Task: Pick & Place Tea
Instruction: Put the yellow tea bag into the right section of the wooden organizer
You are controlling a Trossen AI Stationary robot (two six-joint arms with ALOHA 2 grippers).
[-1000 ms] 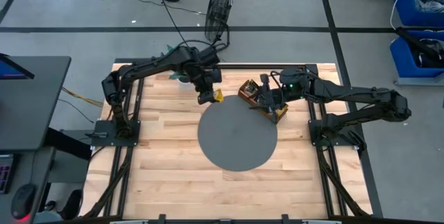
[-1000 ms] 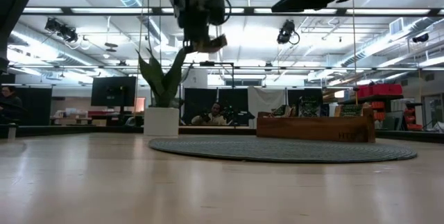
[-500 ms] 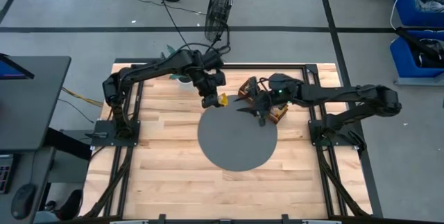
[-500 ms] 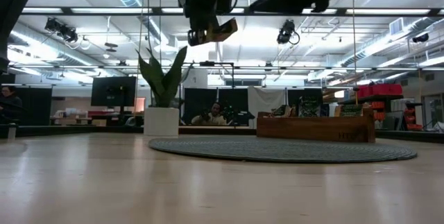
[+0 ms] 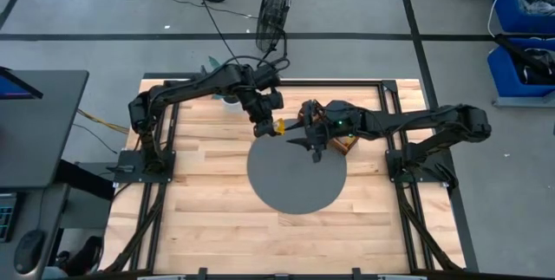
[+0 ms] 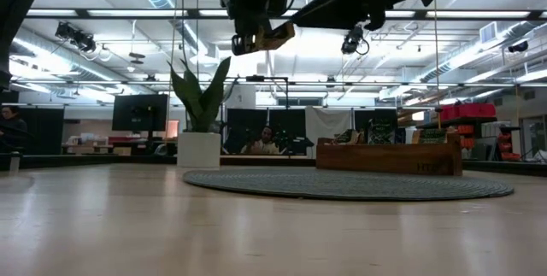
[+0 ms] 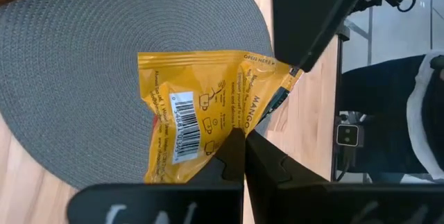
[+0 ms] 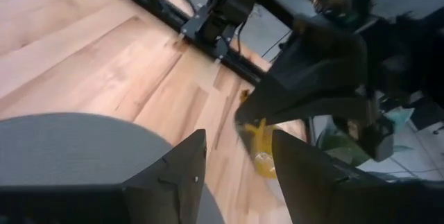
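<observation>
— What do we have, taking the biggest thing first?

— The table [image 5: 217, 219]: pale wooden planks with a smooth butcher-block grain, framed by dark rails. On it lies a round grey mat [image 5: 295, 180], which our left wrist view shows as finely ribbed, woven in rings.

— And containers?

— We see a long brown wooden tray [image 6: 389, 156] at the mat's far edge, plain boxy sides, with packets [image 6: 380, 132] standing upright in it (we cannot count them or tell compartments from the low view). From above, the right arm covers most of it. Beside it, further left in the low view, a white square pot [image 6: 198, 149] holds a plant [image 6: 201, 92] with stiff pointed green leaves.

— The arms?

— Both are dark and jointed, raised above the mat's far rim. The left gripper [image 5: 269, 126] has its jaws clamped together on a yellow tea packet [image 7: 201, 116]: crinkled glossy foil, roughly square, with a barcode and the word "MANGO" printed on it. It hangs in the air well above the mat, pinched at one edge.

— And the other one?

— The right gripper [image 5: 305, 138] reaches in just beside that packet, its two dark fingers [image 8: 177, 175] parted with nothing between them; the packet shows just ahead of the gap.
</observation>
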